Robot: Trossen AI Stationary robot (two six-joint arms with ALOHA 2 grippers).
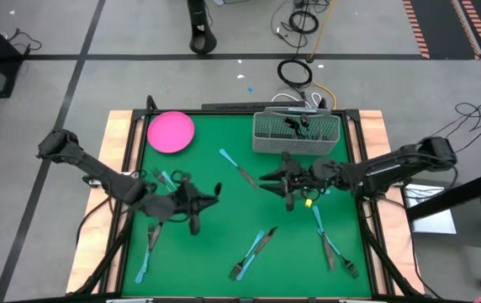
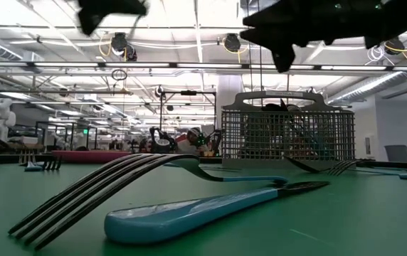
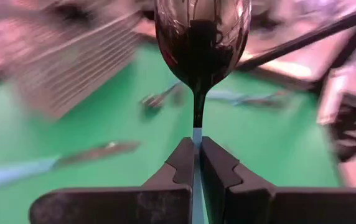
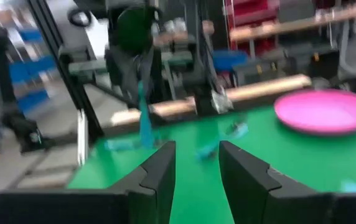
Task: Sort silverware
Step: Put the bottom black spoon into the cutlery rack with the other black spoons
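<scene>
glossy dark spoon (image 3: 201, 43) pinched in left claw (image 3: 198, 163); right claw (image 4: 196, 163) parted, empty

A grey floor (image 1: 140, 34) with dark seams and coiled cables (image 1: 295, 74) at upper centre; ceiling lights (image 2: 189, 21) overhead.

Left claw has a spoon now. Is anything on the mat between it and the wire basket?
Nothing upright blocks the way. The left claw is shut on the spoon; only a flat knife lies on the mat toward the basket. The right claw hovers below the basket, near that path.
</scene>
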